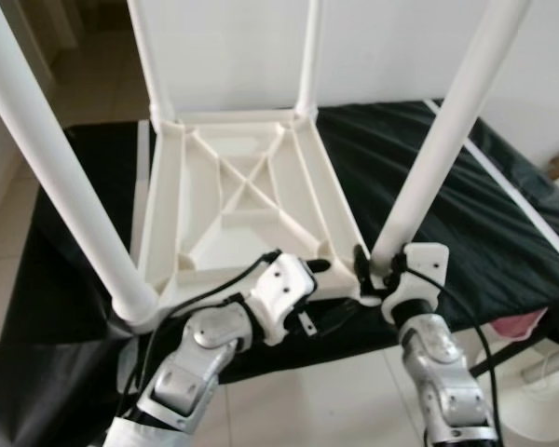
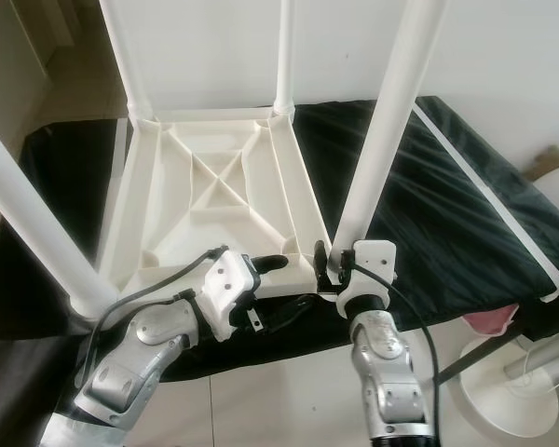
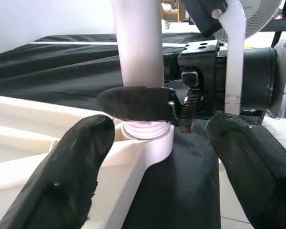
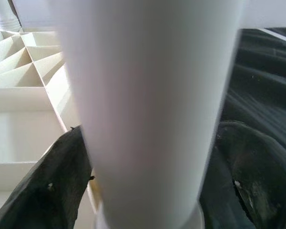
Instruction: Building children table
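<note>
We find the upturned tabletop point(image 1: 233, 200) on the black cloth point(image 1: 466, 214). Right gripper point(image 2: 334, 264) clamps the near leg point(image 1: 438, 154); left gripper point(image 1: 331, 284), fingers spread, braces the corner. Risk: cross-threading if the leg tilts.

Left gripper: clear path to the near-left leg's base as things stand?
Probably yes. The left gripper sits open at the tabletop's near edge, and nothing visible stands between it and the near-left leg. The right gripper grips the near-right leg.
</note>
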